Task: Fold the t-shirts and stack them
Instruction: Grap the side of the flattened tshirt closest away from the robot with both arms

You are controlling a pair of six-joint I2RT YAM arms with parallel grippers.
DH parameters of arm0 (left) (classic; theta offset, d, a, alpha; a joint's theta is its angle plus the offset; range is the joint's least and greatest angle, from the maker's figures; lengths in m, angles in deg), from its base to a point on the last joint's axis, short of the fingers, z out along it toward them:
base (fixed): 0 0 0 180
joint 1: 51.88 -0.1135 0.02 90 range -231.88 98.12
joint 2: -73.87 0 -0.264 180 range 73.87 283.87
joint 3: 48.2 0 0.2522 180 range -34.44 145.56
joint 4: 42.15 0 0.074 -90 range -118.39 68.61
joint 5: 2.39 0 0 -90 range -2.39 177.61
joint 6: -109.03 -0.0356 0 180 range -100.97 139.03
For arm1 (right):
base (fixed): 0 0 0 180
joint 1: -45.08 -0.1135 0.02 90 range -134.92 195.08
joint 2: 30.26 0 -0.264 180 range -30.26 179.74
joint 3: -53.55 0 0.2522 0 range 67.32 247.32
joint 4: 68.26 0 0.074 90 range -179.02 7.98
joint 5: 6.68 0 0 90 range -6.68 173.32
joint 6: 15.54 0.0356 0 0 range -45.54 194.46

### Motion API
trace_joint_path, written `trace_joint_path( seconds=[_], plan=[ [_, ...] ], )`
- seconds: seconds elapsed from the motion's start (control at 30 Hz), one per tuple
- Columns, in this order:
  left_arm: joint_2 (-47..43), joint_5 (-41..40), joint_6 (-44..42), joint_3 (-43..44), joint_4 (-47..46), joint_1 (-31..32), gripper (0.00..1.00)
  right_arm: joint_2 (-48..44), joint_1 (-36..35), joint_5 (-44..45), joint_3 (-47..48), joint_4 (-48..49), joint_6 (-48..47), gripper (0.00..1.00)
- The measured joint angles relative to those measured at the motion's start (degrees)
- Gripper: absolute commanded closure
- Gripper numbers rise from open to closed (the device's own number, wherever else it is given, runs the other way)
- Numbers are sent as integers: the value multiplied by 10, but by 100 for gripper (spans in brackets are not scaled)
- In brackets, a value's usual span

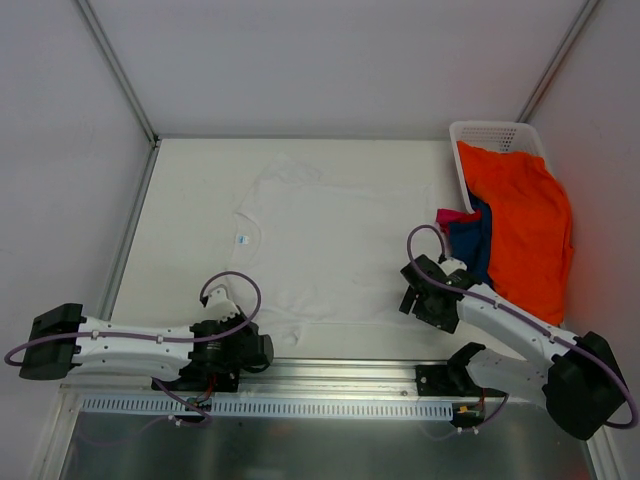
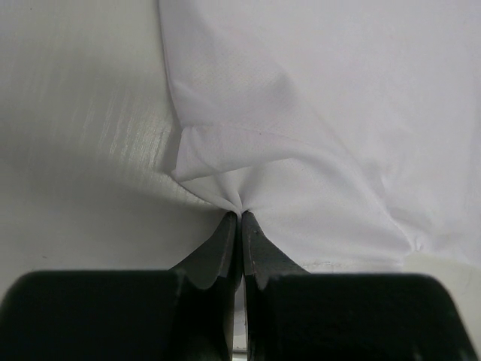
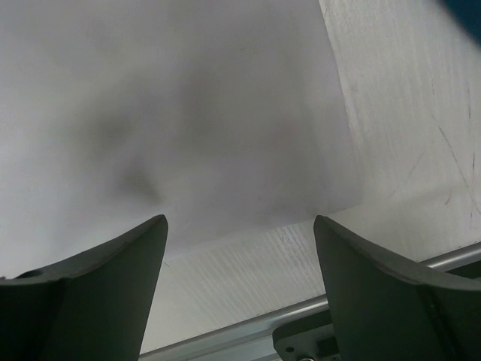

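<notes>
The white t-shirt (image 1: 330,240) lies spread flat on the white table, collar to the left. My left gripper (image 1: 268,350) is at the shirt's near-left corner. In the left wrist view it (image 2: 240,216) is shut, pinching a puckered fold of the white cloth (image 2: 323,113). My right gripper (image 1: 415,295) is at the shirt's near-right corner. In the right wrist view it (image 3: 240,233) is open and empty, with the shirt's edge (image 3: 188,113) just ahead of its fingers. The orange t-shirt (image 1: 525,235), navy t-shirt (image 1: 472,245) and magenta t-shirt (image 1: 452,216) are heaped at the right.
A white lattice basket (image 1: 490,135) stands at the back right under the orange shirt. A metal rail (image 1: 340,375) runs along the table's near edge and also shows in the right wrist view (image 3: 301,316). White walls close in the table on three sides.
</notes>
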Motion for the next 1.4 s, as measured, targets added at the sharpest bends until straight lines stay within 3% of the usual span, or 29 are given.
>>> trace_joint_path(
  seconds=[0.27, 0.6, 0.73, 0.8, 1.0, 1.07, 1.1, 1.17, 1.3, 1.4],
  plan=[
    [5, -1, -5, 3, 0, 0, 100, -10, 0, 23, -5, -19, 23, 14],
    [35, -1, -7, 16, 1, 0, 100, -146, -4, 66, -80, -53, 108, 15],
    [40, -1, -8, 18, 1, 0, 100, -161, -4, 81, -85, -57, 125, 28],
    [44, -1, -8, 20, 1, 0, 100, -153, -4, 86, -85, -56, 128, 41],
    [63, 0, -15, 30, 2, 0, 100, -113, -3, 96, -85, -47, 132, 44],
    [67, 0, -15, 31, 3, 0, 100, -109, -3, 97, -85, -42, 130, 49],
    [67, 0, -16, 31, 3, 0, 100, -108, -3, 97, -85, -39, 129, 56],
    [69, 0, -16, 32, 3, 0, 100, -103, -3, 99, -85, -34, 126, 62],
    [75, 0, -16, 36, 4, 0, 100, -90, -3, 108, -84, -28, 120, 91],
    [85, 0, -17, 40, 6, 0, 100, -82, -3, 113, -82, -26, 115, 100]
  ],
)
